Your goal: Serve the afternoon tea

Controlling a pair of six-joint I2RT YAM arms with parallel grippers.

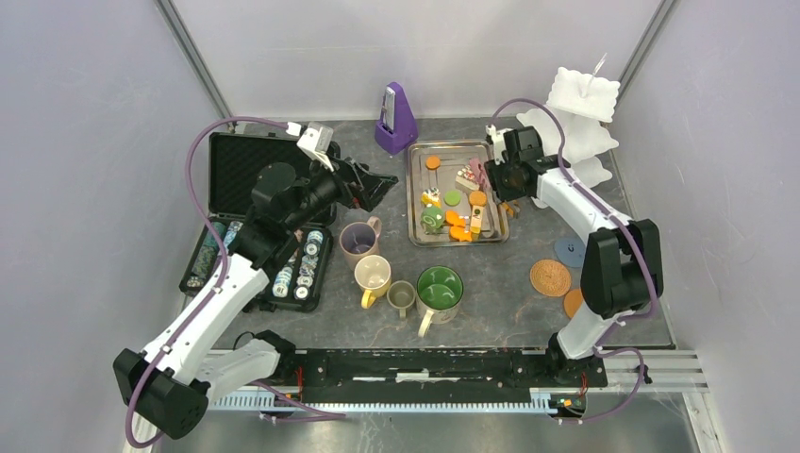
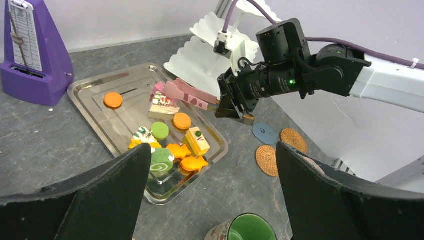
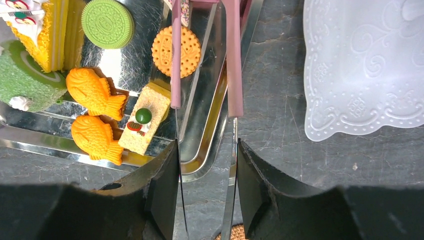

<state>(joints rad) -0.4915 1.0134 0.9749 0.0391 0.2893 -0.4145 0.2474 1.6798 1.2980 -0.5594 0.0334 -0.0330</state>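
My right gripper [image 3: 207, 165] is opening around metal tongs [image 3: 233, 65] with pink tips. They reach over the steel tray [image 1: 411, 189] toward a pink-and-white cake slice [image 2: 162, 106]; whether they touch it I cannot tell. The tray holds toy pastries: orange fish [image 3: 95, 92], a yellow cake slice [image 3: 145, 122], orange [image 3: 182, 50] and green [image 3: 107, 22] biscuits. My left gripper [image 2: 212, 165] hangs open and empty left of the tray, above the table. Mauve [image 1: 358, 239], yellow [image 1: 372, 275], olive [image 1: 402, 296] and big green [image 1: 440, 288] mugs stand in front. The white stand [image 1: 580, 118] is at the back right.
Two cork coasters [image 1: 550, 277] and a blue disc [image 1: 570, 250] lie right of the tray, beside the right arm. A purple metronome [image 1: 396, 118] stands behind the tray. An open black case with poker chips [image 1: 255, 217] sits at the left, under the left arm.
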